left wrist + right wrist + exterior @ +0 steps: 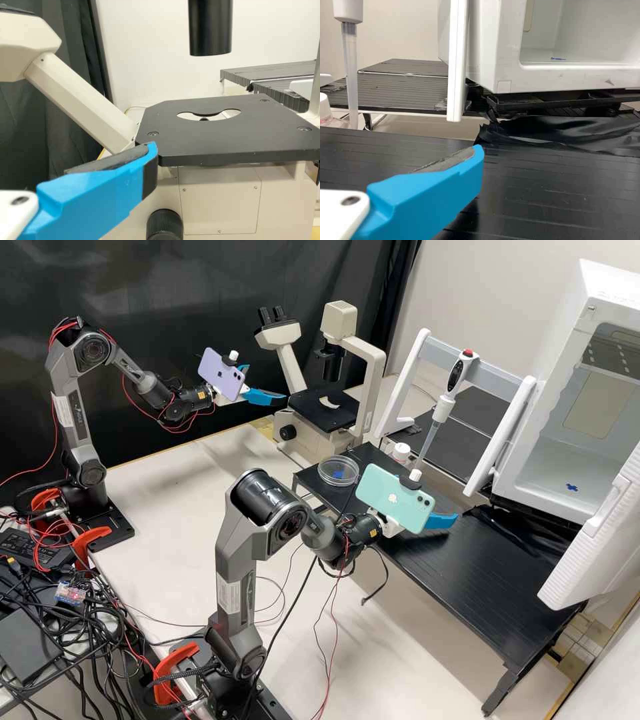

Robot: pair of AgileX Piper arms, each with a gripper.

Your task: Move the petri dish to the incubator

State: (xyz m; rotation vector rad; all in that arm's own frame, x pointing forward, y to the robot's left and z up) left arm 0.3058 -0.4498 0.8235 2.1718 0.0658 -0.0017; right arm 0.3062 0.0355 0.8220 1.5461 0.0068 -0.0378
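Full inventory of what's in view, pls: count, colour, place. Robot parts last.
Petri dish: 1, clear, black stand by microscope
Blue marks: 2, at dish, incubator floor
Microscope: 1, cream/black, beyond stand
Pipette: 1, white/grey, at rack
Rack: 1, white/grey, before incubator
Capped container: 1, white cap, by pipette
Incubator: 1, white, right, door open
Black stand: 1, on pale worktop
Curtain: black, back
Clamps: several, orange-red, arm bases
Phones: 2, purple, mint, on wrists
Left gripper: 1, white/blue, by microscope
Right gripper: 1, white/blue, over stand

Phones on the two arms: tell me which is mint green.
The phone on the right arm, by the black table; the left arm's phone, facing the microscope, is purple.
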